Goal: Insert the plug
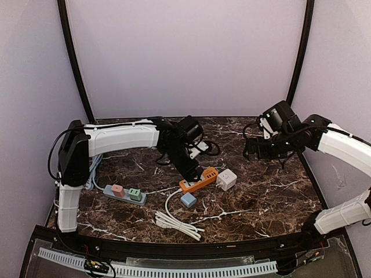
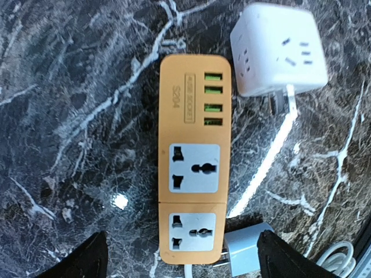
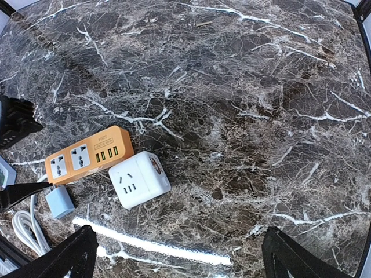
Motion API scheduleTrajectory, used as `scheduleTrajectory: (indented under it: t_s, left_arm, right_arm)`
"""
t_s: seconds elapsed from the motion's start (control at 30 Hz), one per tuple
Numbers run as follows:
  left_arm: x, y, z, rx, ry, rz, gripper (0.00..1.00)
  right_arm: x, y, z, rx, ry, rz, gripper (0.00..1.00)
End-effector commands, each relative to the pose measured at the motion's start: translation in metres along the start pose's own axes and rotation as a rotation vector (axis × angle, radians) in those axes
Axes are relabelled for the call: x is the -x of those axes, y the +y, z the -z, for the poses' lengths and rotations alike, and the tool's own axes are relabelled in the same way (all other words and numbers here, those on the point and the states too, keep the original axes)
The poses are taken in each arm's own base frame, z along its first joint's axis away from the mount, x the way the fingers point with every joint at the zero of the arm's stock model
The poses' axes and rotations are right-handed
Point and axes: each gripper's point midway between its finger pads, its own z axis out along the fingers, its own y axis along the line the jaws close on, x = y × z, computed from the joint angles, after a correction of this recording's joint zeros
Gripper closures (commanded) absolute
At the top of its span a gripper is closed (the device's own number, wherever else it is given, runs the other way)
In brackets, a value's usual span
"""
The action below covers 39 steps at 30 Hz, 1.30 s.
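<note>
Above the strip (image 2: pixel 194 145), the left gripper (image 2: pixel 185 255) hangs spread and empty, and the right gripper (image 3: pixel 177 255) is spread too, well apart. The plug (image 2: pixel 243 252) lies loose just beside the strip's near socket. Closing here would likely catch only air, above both the strip and the plug.

The orange power strip (image 2: pixel 194 156) bears "S204"; its other print is unreadable.

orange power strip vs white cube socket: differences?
The orange power strip is long and flat; the white cube socket is boxy. The strip has two outlets and four green USB ports on one face; the cube shows outlets on two faces. Both lie on the marble table, outlets empty.
</note>
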Motion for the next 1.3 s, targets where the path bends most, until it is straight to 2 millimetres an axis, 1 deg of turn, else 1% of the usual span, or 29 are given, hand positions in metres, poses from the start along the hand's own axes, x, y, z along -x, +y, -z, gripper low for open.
scheduleTrajectory:
  t_s: [0.0, 0.1, 0.2, 0.23, 0.27, 0.3, 0.33, 0.37, 0.4, 0.43, 0.47, 0.5, 0.53, 0.57, 0.6, 0.63, 0.67, 0.7, 0.73, 0.77, 0.8, 0.87, 1.17, 1.27]
  left_arm:
    - [0.029, -0.003, 0.049, -0.015, -0.119, 0.026, 0.09]
    - [0.038, -0.01, 0.054, -0.037, -0.143, 0.032, 0.08]
    - [0.047, -0.017, 0.054, -0.055, -0.162, 0.029, 0.08]
    - [0.049, -0.019, 0.05, -0.06, -0.159, 0.042, 0.08]
    - [0.055, -0.024, 0.053, -0.068, -0.175, 0.05, 0.08]
    - [0.057, -0.026, 0.048, -0.069, -0.171, 0.054, 0.08]
    - [0.063, -0.03, 0.05, -0.071, -0.184, 0.056, 0.08]
    - [0.064, -0.03, 0.044, -0.066, -0.18, 0.06, 0.09]
    - [0.071, -0.032, 0.047, -0.066, -0.195, 0.063, 0.09]
    - [0.071, -0.033, 0.04, -0.061, -0.188, 0.065, 0.09]
    - [0.077, -0.036, 0.042, -0.059, -0.203, 0.066, 0.1]
    - [0.078, -0.035, 0.036, -0.051, -0.196, 0.072, 0.1]
    - [0.082, -0.038, 0.037, -0.052, -0.208, 0.07, 0.11]
    - [0.082, -0.039, 0.03, -0.053, -0.198, 0.073, 0.11]
    - [0.086, -0.042, 0.03, -0.057, -0.206, 0.07, 0.11]
    - [0.085, -0.044, 0.024, -0.059, -0.196, 0.071, 0.11]
    - [0.088, -0.047, 0.023, -0.062, -0.2, 0.067, 0.11]
    - [0.087, -0.049, 0.017, -0.065, -0.19, 0.071, 0.12]
    - [0.089, -0.052, 0.017, -0.068, -0.194, 0.07, 0.12]
    - [0.088, -0.053, 0.01, -0.07, -0.183, 0.076, 0.12]
    - [0.09, -0.054, 0.009, -0.073, -0.186, 0.078, 0.12]
    - [0.089, -0.057, -0.001, -0.083, -0.171, 0.087, 0.14]
    - [0.093, -0.071, -0.023, -0.113, -0.159, 0.074, 0.15]
    - [0.092, -0.074, -0.034, -0.109, -0.15, 0.073, 0.15]
  right_arm:
    - [0.007, -0.005, 0.003, -0.014, -0.044, -0.02, 0.02]
    - [0.01, -0.009, 0.007, -0.029, -0.062, -0.022, 0.01]
    - [0.013, -0.014, 0.012, -0.041, -0.081, -0.033, 0.01]
    - [0.015, -0.015, 0.014, -0.044, -0.089, -0.037, 0.01]
    - [0.016, -0.016, 0.016, -0.046, -0.095, -0.039, 0.01]
    - [0.017, -0.018, 0.018, -0.049, -0.099, -0.041, 0.01]
    - [0.018, -0.018, 0.021, -0.049, -0.105, -0.044, 0.01]
    - [0.018, -0.019, 0.022, -0.05, -0.107, -0.046, 0.01]
    - [0.017, -0.02, 0.024, -0.05, -0.107, -0.045, 0.01]
    - [0.017, -0.021, 0.025, -0.051, -0.108, -0.046, 0.01]
    - [0.015, -0.021, 0.027, -0.05, -0.107, -0.048, 0.01]
    - [0.014, -0.022, 0.028, -0.051, -0.108, -0.048, 0.01]
    - [0.013, -0.023, 0.029, -0.05, -0.108, -0.049, 0.01]
    - [0.012, -0.024, 0.031, -0.049, -0.108, -0.051, 0.01]
    - [0.011, -0.025, 0.032, -0.05, -0.108, -0.055, 0.01]
    - [0.009, -0.025, 0.033, -0.05, -0.107, -0.055, 0.01]
    - [0.008, -0.026, 0.034, -0.05, -0.107, -0.057, 0.01]
    - [0.008, -0.027, 0.035, -0.051, -0.105, -0.059, 0.01]
    - [0.007, -0.027, 0.037, -0.051, -0.104, -0.064, 0.01]
    - [0.006, -0.027, 0.038, -0.05, -0.103, -0.065, 0.01]
    - [0.006, -0.028, 0.039, -0.05, -0.103, -0.069, 0.01]
    - [0.005, -0.028, 0.041, -0.047, -0.102, -0.071, 0.01]
    - [0.002, -0.029, 0.045, -0.045, -0.089, -0.078, 0.01]
    - [-0.001, -0.028, 0.044, -0.043, -0.077, -0.084, 0.01]
